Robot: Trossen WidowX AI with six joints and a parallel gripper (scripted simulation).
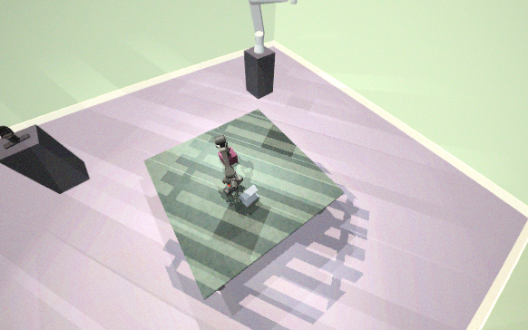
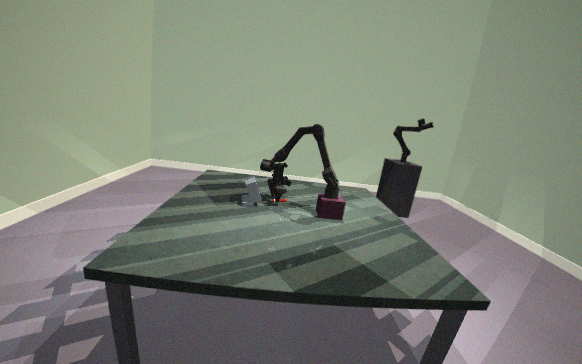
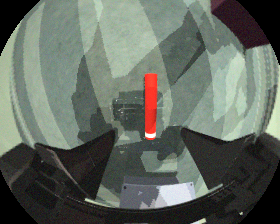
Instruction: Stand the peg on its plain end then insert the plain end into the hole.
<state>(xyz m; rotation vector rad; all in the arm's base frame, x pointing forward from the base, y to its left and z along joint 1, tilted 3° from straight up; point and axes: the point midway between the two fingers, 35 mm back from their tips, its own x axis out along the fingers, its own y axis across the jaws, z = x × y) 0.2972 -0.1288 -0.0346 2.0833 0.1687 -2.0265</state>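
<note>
The red peg (image 1: 229, 186) (image 2: 282, 200) (image 3: 150, 102) lies flat on the table (image 1: 189, 236) (image 2: 228, 240). In the wrist view its white-banded end is the lower one, towards the sloped panel. The pale grey sloped panel (image 1: 249, 196) (image 2: 252, 191) (image 3: 178, 194) stands close beside the peg; in the wrist view only part of it shows at the bottom, and I cannot make out its hole. My gripper (image 2: 277, 199) (image 3: 149, 132) is wide open and empty. It points down low over the peg, with the banded end in line between the fingertips in the wrist view.
The arm's magenta base block (image 1: 231, 157) (image 2: 330, 208) (image 3: 243, 22) stands on the table behind the gripper. Off the table, a dark pedestal (image 1: 54, 163) (image 2: 399, 187) carries a black arm, and another pedestal (image 1: 259, 74) carries a white arm. Striped shadows cross the table.
</note>
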